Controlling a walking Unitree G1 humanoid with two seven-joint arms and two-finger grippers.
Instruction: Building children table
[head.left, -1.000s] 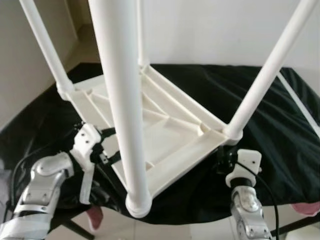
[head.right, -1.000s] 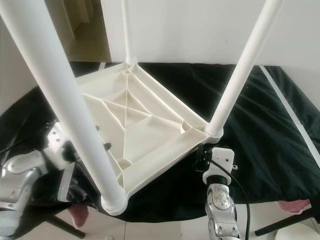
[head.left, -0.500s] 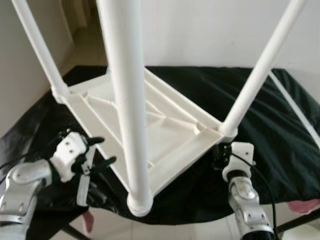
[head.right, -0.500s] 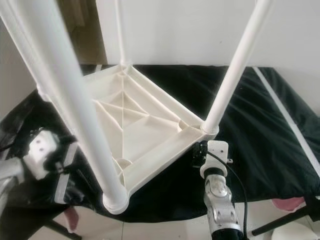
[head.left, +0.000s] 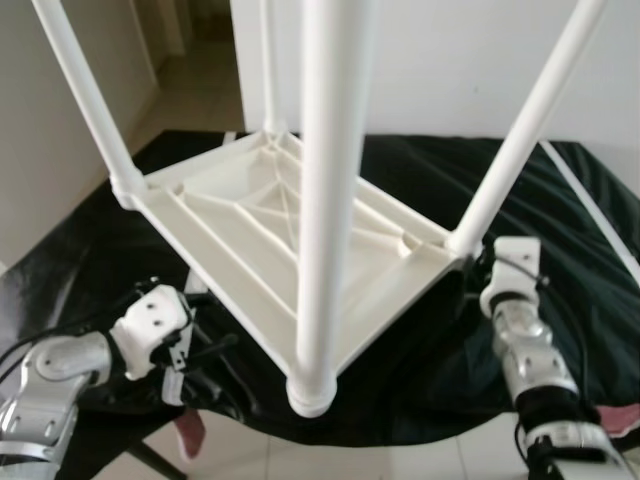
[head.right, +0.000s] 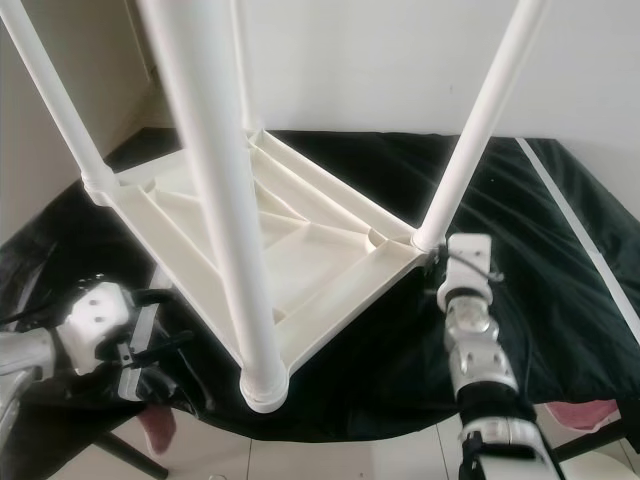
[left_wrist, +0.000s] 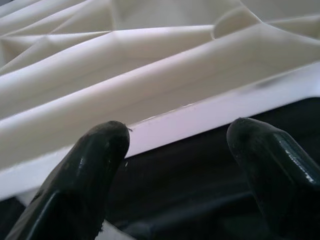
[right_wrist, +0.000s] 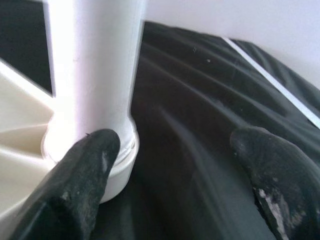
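The white plastic children's table (head.left: 250, 225) lies upside down on a black cloth (head.left: 420, 180), its four white legs pointing up. The nearest leg (head.left: 325, 200) rises at the front corner. The right leg (head.left: 520, 130) stands in its corner socket (right_wrist: 120, 150). My left gripper (head.left: 215, 345) is open, low at the front left, just short of the tabletop's rim (left_wrist: 200, 112). My right gripper (right_wrist: 175, 150) is open beside the right corner, one finger (right_wrist: 85, 170) close against the leg's socket, holding nothing.
The cloth-covered surface ends at a front edge with pale floor tiles below. A white strip (head.left: 590, 210) runs along the cloth's right side. Pink objects (head.left: 620, 415) lie on the floor. A white wall stands behind; a doorway opens at the back left.
The table has turned. My left gripper has drawn back from the table's rim toward the front left. My right gripper has come up from below the right corner to beside its leg.
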